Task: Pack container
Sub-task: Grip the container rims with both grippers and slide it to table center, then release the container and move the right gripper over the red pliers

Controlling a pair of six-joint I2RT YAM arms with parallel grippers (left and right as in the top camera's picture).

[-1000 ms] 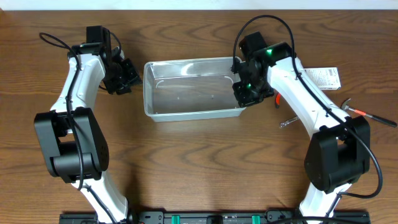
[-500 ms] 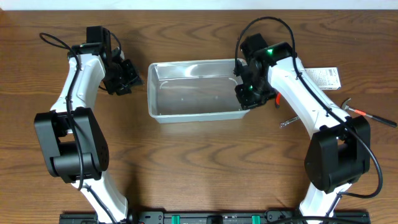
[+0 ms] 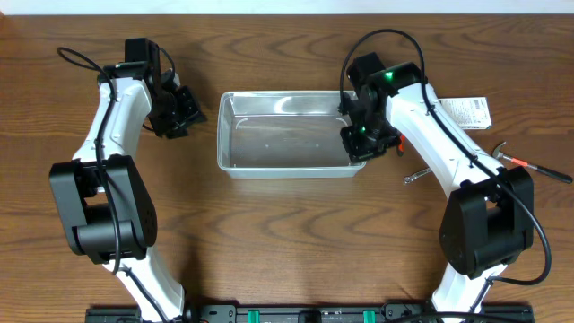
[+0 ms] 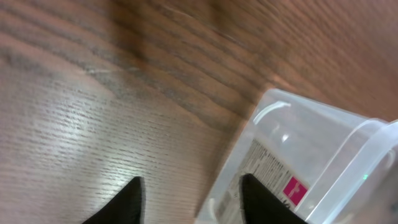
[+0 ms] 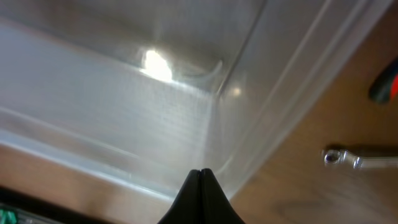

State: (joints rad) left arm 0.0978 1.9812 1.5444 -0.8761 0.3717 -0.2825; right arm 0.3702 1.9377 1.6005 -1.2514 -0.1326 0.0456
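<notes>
Container: a clear plastic tub (image 3: 280,139) at the middle of the wooden counter (image 3: 287,242), long side running 9 to 3 o'clock, open side up.

Right pincer: (image 3: 363,142) sits at the tub's 3 o'clock end, near the corner towards 4 o'clock. In the right wrist view its fingers are pressed together to a point (image 5: 200,186) on the tub's end wall (image 5: 124,93) — pinching the thin plastic.

Left pincer: (image 3: 179,109) lies off the tub's 10 o'clock corner, near it but apart. In the left wrist view its two dark fingertips are spread (image 4: 193,199), with bare wood between them and the tub's rounded corner (image 4: 323,143) at 1 o'clock of them.

Sticker: a white one (image 4: 270,171) with a magenta square shows through the clear plastic; its print is too blurred to read.

Cardboard box: small, white (image 3: 468,110), at 2 o'clock of the tub, past the right arm — its writing is too small to read.

Wrench: silvery (image 3: 415,176), at 4 o'clock of the tub; its ring end shows in the right wrist view (image 5: 348,157).

Red-handled tool: (image 3: 529,164) farther out towards 3 o'clock.
</notes>
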